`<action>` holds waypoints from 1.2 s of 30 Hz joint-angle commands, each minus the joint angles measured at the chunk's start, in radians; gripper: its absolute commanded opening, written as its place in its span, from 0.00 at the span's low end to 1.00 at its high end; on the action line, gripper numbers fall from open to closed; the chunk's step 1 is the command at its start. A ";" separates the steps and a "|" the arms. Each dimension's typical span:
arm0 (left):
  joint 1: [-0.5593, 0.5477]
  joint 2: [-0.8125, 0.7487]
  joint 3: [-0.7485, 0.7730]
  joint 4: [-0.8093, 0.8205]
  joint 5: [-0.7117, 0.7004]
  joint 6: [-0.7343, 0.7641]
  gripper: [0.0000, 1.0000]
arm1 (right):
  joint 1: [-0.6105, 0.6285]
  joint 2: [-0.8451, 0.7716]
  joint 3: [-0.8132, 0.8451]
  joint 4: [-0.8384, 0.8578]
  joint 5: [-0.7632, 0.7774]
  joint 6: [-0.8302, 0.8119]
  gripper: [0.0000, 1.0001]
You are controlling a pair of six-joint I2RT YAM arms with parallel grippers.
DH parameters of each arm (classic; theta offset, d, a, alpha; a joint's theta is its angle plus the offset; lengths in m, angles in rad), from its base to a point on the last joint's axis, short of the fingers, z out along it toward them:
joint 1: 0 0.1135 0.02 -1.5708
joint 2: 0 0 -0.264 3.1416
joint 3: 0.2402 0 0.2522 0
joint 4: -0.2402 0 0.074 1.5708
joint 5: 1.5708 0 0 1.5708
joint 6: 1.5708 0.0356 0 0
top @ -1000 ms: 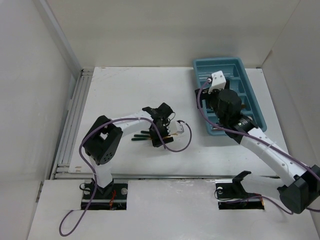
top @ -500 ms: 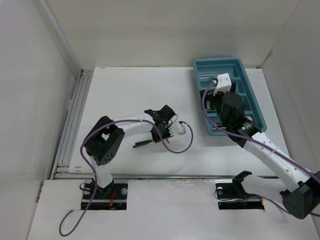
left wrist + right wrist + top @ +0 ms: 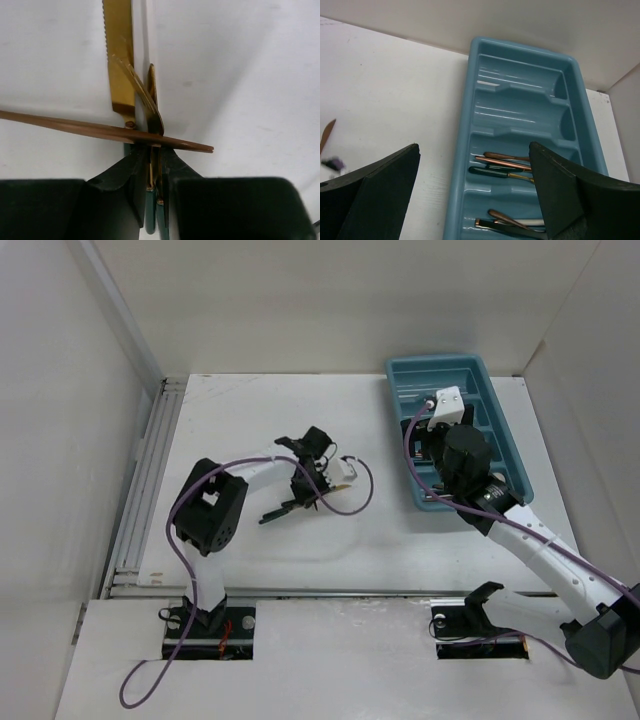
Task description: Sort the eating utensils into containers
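Observation:
In the left wrist view my left gripper is shut on the thin gold shafts of two green-handled utensils. Beyond the fingertips lie a gold serrated knife blade and a gold fork head, side by side. A copper stick crosses them at the fingertips. From above, the left gripper is mid-table with the green handles sticking out to its left. My right gripper stands wide open over the teal tray, which holds copper and green-handled utensils in one compartment and a white one in the nearest.
The tray sits at the table's far right, near the right wall. Its two far compartments show no utensils. A purple cable loops beside the left gripper. A grooved rail runs along the table's left edge.
The left gripper has shut on the green-handled utensils and shifted a little left and away. The right gripper moved slightly farther over the tray, then held still, open.

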State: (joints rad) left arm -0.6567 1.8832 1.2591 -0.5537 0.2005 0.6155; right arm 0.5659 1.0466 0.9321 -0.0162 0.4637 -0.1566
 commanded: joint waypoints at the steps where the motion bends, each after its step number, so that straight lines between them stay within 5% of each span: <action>1: 0.115 0.086 0.083 -0.101 0.025 0.018 0.00 | 0.003 -0.022 -0.001 0.027 0.016 -0.015 0.94; 5: 0.135 0.097 0.154 -0.126 0.025 0.059 0.37 | 0.003 -0.022 -0.001 0.018 0.027 -0.015 0.94; 9: 0.147 0.164 0.197 -0.081 -0.070 0.038 0.53 | 0.003 -0.022 -0.001 0.018 0.046 -0.024 0.94; 18: 0.243 0.140 0.324 -0.028 -0.156 -0.106 0.53 | 0.003 -0.031 0.010 -0.001 0.046 -0.034 0.94; 24: 0.171 0.012 0.213 -0.081 -0.009 -0.135 0.54 | 0.003 -0.011 0.010 -0.001 0.046 -0.034 0.94; 30: 0.132 0.040 0.109 -0.062 0.014 -0.115 0.19 | 0.003 0.009 0.010 -0.001 0.027 -0.034 0.94; 33: 0.183 0.131 0.190 -0.061 -0.010 -0.171 0.19 | 0.003 0.009 0.010 -0.001 0.027 -0.044 0.94; 36: 0.204 0.146 0.260 -0.043 -0.041 -0.194 0.35 | 0.003 -0.002 0.010 -0.001 0.027 -0.044 0.94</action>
State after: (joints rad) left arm -0.4919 2.0136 1.4693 -0.6037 0.1932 0.4629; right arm 0.5659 1.0584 0.9321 -0.0319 0.4900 -0.1890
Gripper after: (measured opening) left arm 0.338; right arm 0.944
